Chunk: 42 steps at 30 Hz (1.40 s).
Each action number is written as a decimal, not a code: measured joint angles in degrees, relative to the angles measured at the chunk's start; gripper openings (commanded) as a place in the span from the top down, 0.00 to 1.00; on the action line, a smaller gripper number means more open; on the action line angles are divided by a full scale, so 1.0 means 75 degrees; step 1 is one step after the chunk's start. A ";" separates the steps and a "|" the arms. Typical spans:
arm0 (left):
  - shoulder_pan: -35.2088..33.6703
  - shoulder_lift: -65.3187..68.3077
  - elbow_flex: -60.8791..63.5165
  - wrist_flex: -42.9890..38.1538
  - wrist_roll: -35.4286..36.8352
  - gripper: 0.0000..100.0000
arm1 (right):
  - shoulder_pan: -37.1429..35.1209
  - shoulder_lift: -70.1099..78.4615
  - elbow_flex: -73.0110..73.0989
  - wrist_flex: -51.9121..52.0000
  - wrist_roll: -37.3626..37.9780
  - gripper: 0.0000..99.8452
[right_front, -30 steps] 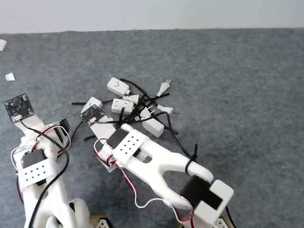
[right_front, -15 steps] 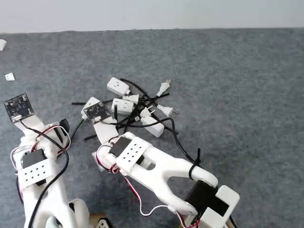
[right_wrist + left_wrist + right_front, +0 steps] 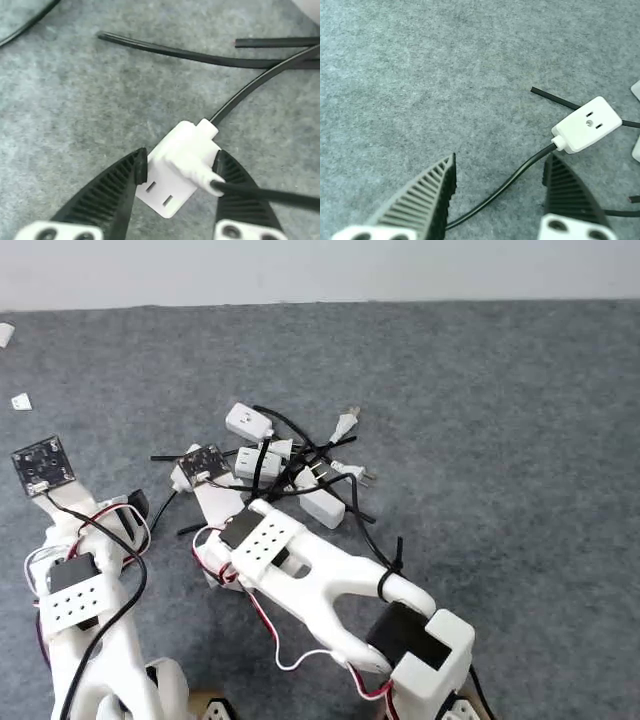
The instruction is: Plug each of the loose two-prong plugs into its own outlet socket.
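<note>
Grey carpeted desk [image 3: 500, 390], a tangle of plugs and sockets [image 3: 262, 462] near its middle. Right gripper [image 3: 180, 160], fingers part open around a white socket [image 3: 172, 175]; left gripper [image 3: 501, 164], fingers spread, straddles a black cord [image 3: 512, 182] beside a second socket [image 3: 587, 123]

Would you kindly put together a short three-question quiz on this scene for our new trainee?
1. True or false: the left end effector is shut on a plug.
2. What sits between the right end effector's fingers? A) white outlet socket B) loose plug C) nothing
3. Fill in: the cables are ____.
Key: 1 false, it is open; 2 A; 3 black.
</note>
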<state>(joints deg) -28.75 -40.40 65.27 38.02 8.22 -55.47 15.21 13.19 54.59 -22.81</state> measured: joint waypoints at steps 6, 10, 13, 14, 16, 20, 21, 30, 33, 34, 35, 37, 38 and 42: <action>0.0000 0.0000 0.0000 0.0000 0.0000 0.74 | 0.0000 0.0023 -0.0047 0.0305 0.0586 0.75; 0.0000 0.0000 0.0000 0.0000 0.0000 0.74 | -0.0059 0.0000 0.0094 0.0668 0.1219 0.73; 0.0000 0.0000 0.0000 0.0000 0.0000 0.74 | -0.0047 -0.0152 0.0094 0.0914 0.1594 0.73; 0.0000 0.0000 0.0000 0.0000 0.0000 0.74 | -0.0059 -0.0211 0.0094 0.0949 0.1653 0.73; 0.0000 0.0000 0.0000 0.0000 0.0000 0.74 | -0.0059 -0.0270 0.0094 0.0973 0.1676 0.73; 0.0000 0.0000 0.0000 0.0000 0.0000 0.74 | -0.0059 0.0012 0.0094 0.0949 0.1700 0.73; 0.0000 0.0000 0.0000 0.0000 0.0000 0.74 | -0.0059 0.0199 0.0094 0.0938 0.1700 0.73; 0.0047 0.0000 0.0000 0.0000 0.0000 0.74 | 0.0012 0.0574 -0.0363 0.1149 0.1676 1.00; 0.0094 0.0000 0.0000 0.0000 0.0000 0.74 | 0.0270 0.0574 -0.0375 0.1242 0.1676 0.99; 0.0082 0.0000 0.0000 0.0000 0.0000 0.74 | 0.0399 0.0574 -0.0387 0.1325 0.1676 0.99; 0.0070 0.0000 0.0000 0.0000 0.0000 0.74 | 0.0527 0.0563 -0.0387 0.1465 0.1676 0.99; 0.0105 0.0000 0.0000 0.0000 0.0000 0.74 | 0.0774 0.0387 -0.0434 0.1747 0.1700 0.99; 0.0141 0.0000 0.0000 0.0000 0.0000 0.74 | 0.0891 0.0199 -0.0445 0.1899 0.1829 0.99; 0.0352 0.0000 0.0000 0.0000 0.0000 0.74 | 0.1489 -0.0926 -0.0445 0.2626 0.2473 0.99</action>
<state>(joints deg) -26.11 -40.40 65.27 38.02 8.22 -44.31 8.26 9.85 74.29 -4.26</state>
